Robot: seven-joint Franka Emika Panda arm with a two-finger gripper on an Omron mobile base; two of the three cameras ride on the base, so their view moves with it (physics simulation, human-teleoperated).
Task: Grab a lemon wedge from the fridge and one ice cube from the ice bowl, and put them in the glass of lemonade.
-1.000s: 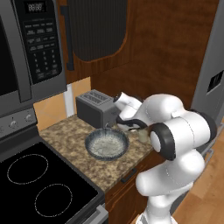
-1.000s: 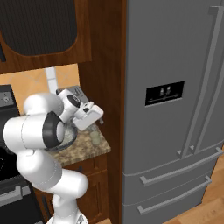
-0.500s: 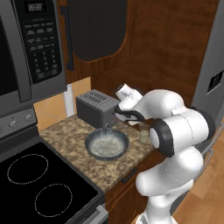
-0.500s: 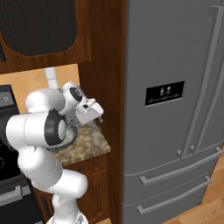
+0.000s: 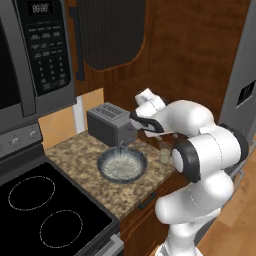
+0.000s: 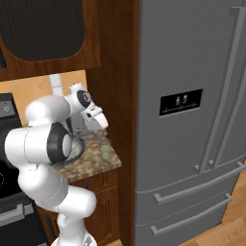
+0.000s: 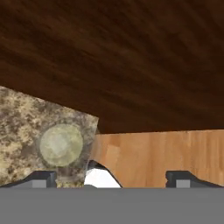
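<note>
One pincer [image 7: 111,177], spread wide and empty, hovers above the glass of lemonade [image 7: 61,145] (microwave [image 5: 35,55] lettering unreadable).

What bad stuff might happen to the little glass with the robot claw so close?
1. The glass stands near the counter corner, just under the open claw; a clumsy move might knock it onto the floor.
2. The claw is empty, and the fridge is shut, so there's no lemon yet.
3. The toaster and bowl sit close by the arm, which may bump them.
</note>
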